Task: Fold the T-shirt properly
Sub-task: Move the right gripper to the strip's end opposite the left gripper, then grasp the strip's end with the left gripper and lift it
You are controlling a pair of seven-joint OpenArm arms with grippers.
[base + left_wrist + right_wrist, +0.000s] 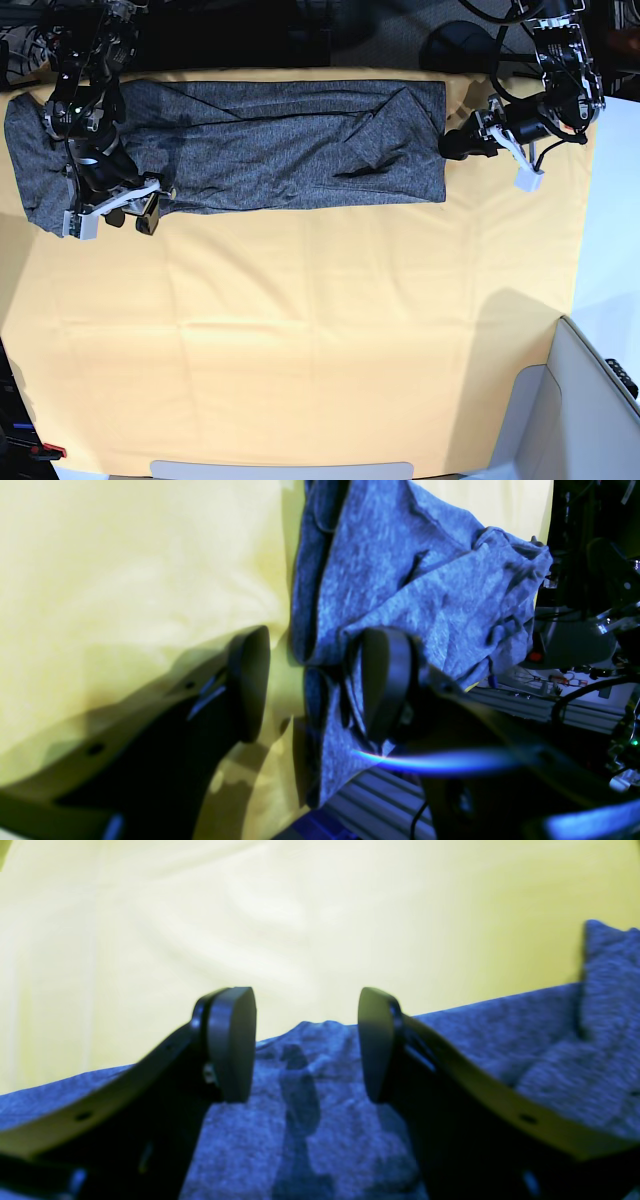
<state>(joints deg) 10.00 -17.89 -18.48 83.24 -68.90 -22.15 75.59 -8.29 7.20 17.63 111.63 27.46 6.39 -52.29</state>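
The T-shirt [280, 145] lies as a long charcoal-grey band across the far part of the yellow table cloth [320, 330], with wrinkled folds near its right end. My left gripper [447, 146] is at that right end. In the left wrist view the left gripper [317, 682] is open and straddles the folded edge of the T-shirt [415, 580]; one finger [385, 680] is over the fabric, the other over the cloth. My right gripper [132, 218] is at the band's near left edge. The right gripper [306, 1045] stands open above the T-shirt [310, 1120], holding nothing.
A pale grey bin [580, 400] stands at the near right corner. Aluminium frame rails [525, 705] and cables lie beyond the cloth's edge by the left arm. Bare yellow cloth [300, 915] stretches in front of the shirt.
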